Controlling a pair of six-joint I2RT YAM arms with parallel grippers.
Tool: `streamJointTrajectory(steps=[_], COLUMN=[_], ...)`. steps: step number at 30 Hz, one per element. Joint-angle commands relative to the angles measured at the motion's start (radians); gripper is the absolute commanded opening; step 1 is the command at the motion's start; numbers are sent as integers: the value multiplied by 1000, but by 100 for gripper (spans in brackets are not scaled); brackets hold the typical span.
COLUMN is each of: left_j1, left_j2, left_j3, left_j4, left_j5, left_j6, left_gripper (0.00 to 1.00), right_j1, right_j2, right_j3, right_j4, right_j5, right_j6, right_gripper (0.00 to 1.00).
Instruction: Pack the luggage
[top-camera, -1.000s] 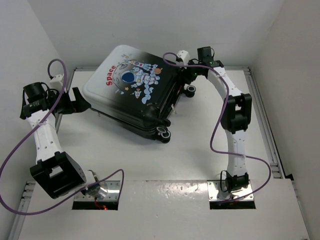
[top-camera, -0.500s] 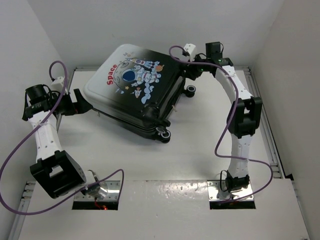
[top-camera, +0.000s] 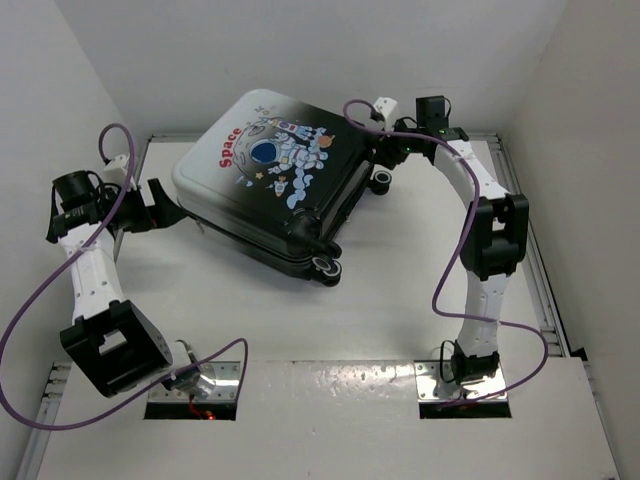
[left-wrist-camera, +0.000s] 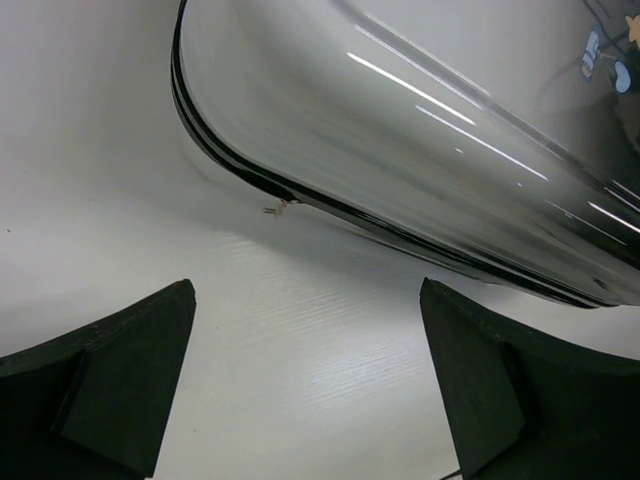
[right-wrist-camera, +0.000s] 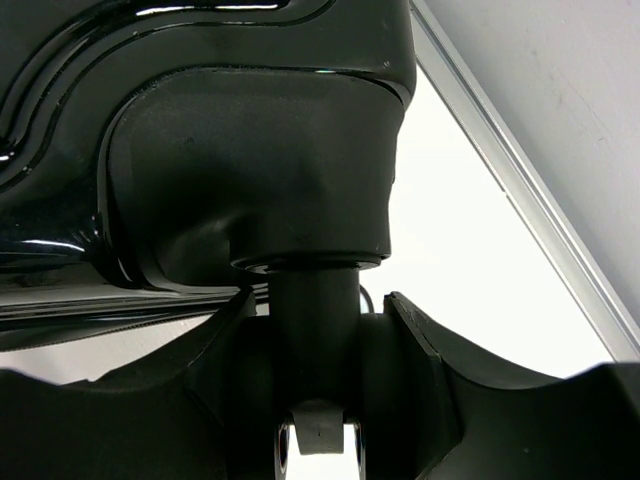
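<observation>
- You are looking at a flat white table top (top-camera: 380, 300). Its faint ribbed grain shows up close in the left wrist view.
- A silver aluminium rail (top-camera: 528, 235) runs along the table's right edge. In the right wrist view you see it as a pale strip beside the wall.
- A second stretch of silver rail (top-camera: 38, 415) lies at your near left corner.
- Plain white walls close the table in: a back wall (top-camera: 320, 50), a left wall (top-camera: 40, 90) and a right wall (top-camera: 590, 130).
- A glossy white panel (top-camera: 330, 420) spans the near edge. It has two rectangular cut-outs, with a bare metal plate in the left one (top-camera: 225, 375) and another in the right one (top-camera: 432, 378).
</observation>
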Motion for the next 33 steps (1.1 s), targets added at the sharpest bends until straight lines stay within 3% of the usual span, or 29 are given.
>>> streamJointTrajectory(steps=[1, 3, 5, 8, 13, 17, 18, 20, 21, 23, 25, 27, 29, 33], left_j1=[12, 12, 12, 12, 12, 12, 12, 21, 32, 41, 79, 110, 131, 208], left_j2=[-19, -40, -51, -62, -85, -85, -73, -72, -72, -88, -123, -147, -166, -194], left_j3=[-26, -51, -61, -71, -71, -71, -71, -80, -80, -92, -126, -146, -158, -177], left_j4=[22, 51, 51, 60, 60, 60, 60, 60, 71, 109, 169, 211, 250, 316], left_j5=[11, 11, 11, 11, 2, 2, -7, -7, 22, 45, 91, 138, 164, 236], left_j6=[-15, -27, -38, -38, -29, -29, -29, -56, -56, -107, -141, -191, -220, -334], left_gripper=[99, 99, 99, 99, 99, 99, 99, 99, 99, 99, 99, 99, 99, 99], right_j1=[-17, -11, 2, 14, 25, 31, 29, 29, 29, 29, 29, 14, 3, -104], right_j2=[-27, -29, -23, -20, -14, -11, -15, -23, -26, -37, -69, -102, -150, -274], right_j3=[37, 35, 47, 69, 106, 68, 58, 29, 25, 6, -26, -52, -71, -253], right_j4=[85, 120, 164, 213, 206, 165, 161, 164, 169, 190, 248, 255, 293, 527], right_j5=[23, 20, 17, 16, 14, 19, 20, 25, 28, 39, 42, 37, 34, -10], right_j6=[30, 50, 53, 85, 90, 67, 59, 53, 62, 85, 129, 166, 258, 578], right_gripper=[47, 41, 27, 15, 13, 37, 48, 56, 67, 76, 92, 100, 100, 100])
